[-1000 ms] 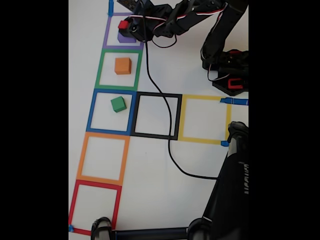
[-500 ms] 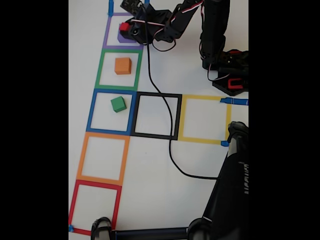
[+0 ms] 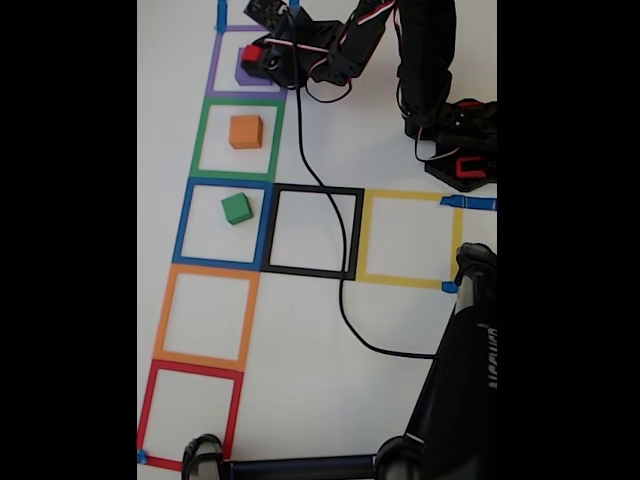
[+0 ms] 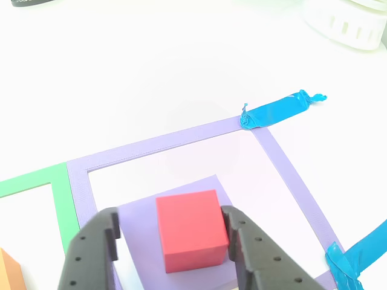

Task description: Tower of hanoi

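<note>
Fixed view: black jointed robot arm reaches from its base at right toward the upper left corner of the white table. Its gripper sits over the purple tape square outline. Small red cube shows at the gripper tip, on top of the larger purple cube, which lies inside that outline and is partly hidden by the gripper. Finger state too small to tell here. Plain orange cube rests inside the green tape square outline. Small green cube rests, slightly turned, inside the blue tape square outline. A black cable runs across the black tape square outline.

Other view, close on the gripper: red cube stands on the purple cube's flat top. Two black perforated fingers flank it; the right finger appears to touch the cube's side, the left stands apart with a gap, so the fingers are spread, not pinching. Orange cube's corner shows at lower left.
</note>
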You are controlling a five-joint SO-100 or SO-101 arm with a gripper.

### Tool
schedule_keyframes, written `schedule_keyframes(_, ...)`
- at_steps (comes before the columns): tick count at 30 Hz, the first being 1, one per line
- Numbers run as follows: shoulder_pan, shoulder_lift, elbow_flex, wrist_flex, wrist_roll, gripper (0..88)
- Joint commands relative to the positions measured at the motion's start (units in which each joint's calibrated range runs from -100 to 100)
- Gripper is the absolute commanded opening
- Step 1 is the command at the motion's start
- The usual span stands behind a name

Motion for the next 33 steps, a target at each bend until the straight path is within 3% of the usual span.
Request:
schedule_keyframes(1,1.0,-0.5,-1.6,-1.6,0.4,25.1)
schedule_keyframes(7,0.9,-3.1,-1.7,-0.9,0.4,25.7)
schedule_keyframes(10,0.5,-8.7,-2.7,4.7,0.4,25.2)
schedule_keyframes(15,1.4,-22.7,-6.7,24.6,0.4,21.1)
schedule_keyframes(20,1.0,-36.2,-17.7,57.7,0.4,5.0)
schedule_keyframes(24,-2.0,-41.9,-26.4,78.1,0.4,1.4)
schedule_keyframes(33,-14.9,-46.7,-41.1,101.6,0.4,1.3)
